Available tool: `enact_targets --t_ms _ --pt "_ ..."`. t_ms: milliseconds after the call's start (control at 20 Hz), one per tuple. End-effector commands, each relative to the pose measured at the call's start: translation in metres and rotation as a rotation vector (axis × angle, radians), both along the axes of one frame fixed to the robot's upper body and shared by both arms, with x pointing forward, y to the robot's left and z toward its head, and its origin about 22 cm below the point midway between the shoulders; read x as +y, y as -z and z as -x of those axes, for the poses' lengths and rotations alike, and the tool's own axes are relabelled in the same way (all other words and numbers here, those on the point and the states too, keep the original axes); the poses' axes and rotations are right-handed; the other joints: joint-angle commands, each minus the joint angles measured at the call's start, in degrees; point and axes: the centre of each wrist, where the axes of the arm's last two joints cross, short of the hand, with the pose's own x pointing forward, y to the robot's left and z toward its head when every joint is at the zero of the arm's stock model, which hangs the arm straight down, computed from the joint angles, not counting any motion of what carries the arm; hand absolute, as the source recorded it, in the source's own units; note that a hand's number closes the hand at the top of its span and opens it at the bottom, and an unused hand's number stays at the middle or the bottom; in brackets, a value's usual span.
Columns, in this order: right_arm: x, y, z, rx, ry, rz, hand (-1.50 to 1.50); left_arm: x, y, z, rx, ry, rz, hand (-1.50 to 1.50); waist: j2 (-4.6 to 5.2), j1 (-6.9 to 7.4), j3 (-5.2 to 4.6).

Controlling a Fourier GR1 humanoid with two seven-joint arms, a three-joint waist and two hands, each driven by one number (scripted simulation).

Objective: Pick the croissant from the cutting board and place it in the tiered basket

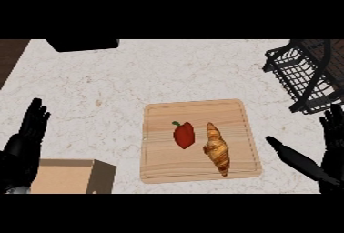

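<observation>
A golden-brown croissant (217, 149) lies lengthwise on the right half of the wooden cutting board (198, 109) in the middle of the counter. The black wire tiered basket (306, 73) stands at the far right, past the board's upper right corner. My right hand (329, 150) is open at the right edge, fingers up and thumb stretched toward the board, a short way right of the croissant and not touching it. At the left edge my left hand (25, 136) is open with fingers up, far from the board.
A red bell pepper (184, 135) lies on the board just left of the croissant. A tan box (67, 176) sits at the lower left by my left hand. A dark object (84, 44) sits at the counter's far edge, top left.
</observation>
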Motion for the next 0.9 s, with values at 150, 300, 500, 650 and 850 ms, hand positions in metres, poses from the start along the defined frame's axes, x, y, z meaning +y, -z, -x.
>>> enact_targets --t_ms 150,300,500,650,850 --pt "-0.003 0.005 0.037 0.352 -0.156 0.206 -1.5 -0.013 0.049 0.024 0.208 0.026 0.072 0.0 1.87 1.54 -2.71" --pt "-0.004 0.001 0.042 0.479 -0.179 0.33 -1.5 -0.023 0.042 0.018 0.199 0.053 0.069 0.0 2.16 2.17 -2.74" --pt "-0.001 -0.012 0.048 0.578 -0.125 0.433 -1.5 -0.026 0.042 0.018 0.196 0.067 0.079 0.0 1.89 2.62 -2.69" --pt "0.008 -0.03 0.039 0.588 -0.064 0.446 -1.5 -0.034 0.045 0.018 0.19 0.08 0.09 0.0 1.92 3.53 -2.57" --pt "0.03 -0.035 0.037 0.652 -0.029 0.485 -1.5 -0.024 0.043 0.012 0.2 0.092 0.072 0.0 2.02 4.31 -2.47"
